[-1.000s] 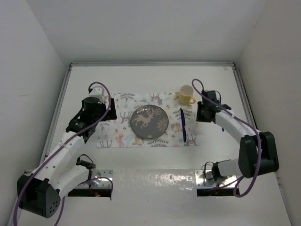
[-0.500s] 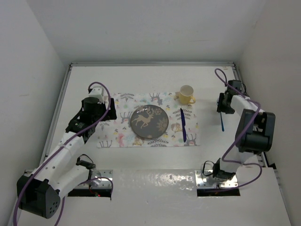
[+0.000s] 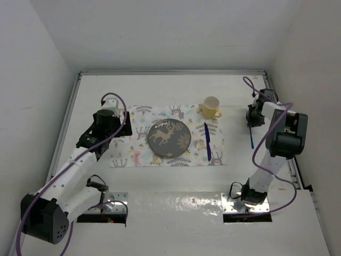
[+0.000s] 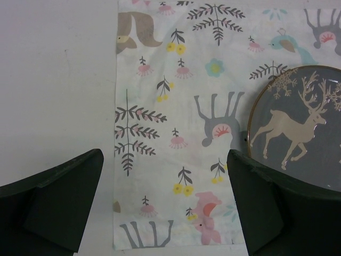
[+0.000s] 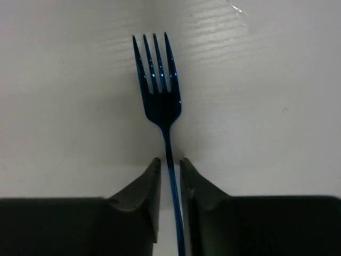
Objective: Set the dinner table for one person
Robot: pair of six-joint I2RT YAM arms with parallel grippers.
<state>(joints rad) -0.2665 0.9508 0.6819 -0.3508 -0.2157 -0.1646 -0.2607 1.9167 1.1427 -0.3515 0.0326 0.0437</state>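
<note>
On the white dinner table (image 3: 160, 90) lies a printed placemat (image 3: 128, 154) carrying a dark deer plate (image 3: 169, 137), a blue knife (image 3: 207, 141) and a yellow cup (image 3: 210, 107). A blue fork (image 3: 251, 140) lies on the bare table at the far right. My right gripper (image 3: 251, 121) is down over it. In the right wrist view the fork (image 5: 158, 90) points its tines away, and my right gripper (image 5: 169, 160) straddles the handle with slim gaps on both sides. My left gripper (image 4: 164, 160) hovers wide open over the placemat's (image 4: 176, 106) left end, beside the plate (image 4: 303, 128).
A thin metal rail (image 3: 278, 114) runs along the table's right edge just beyond the fork. White walls enclose the table on the left, back and right. Both arm bases sit on metal plates (image 3: 114, 201) at the near edge.
My right arm swung from the placemat's right edge out to the far right and came down over the fork, its jaws narrowing around the handle. The left arm stayed put.
</note>
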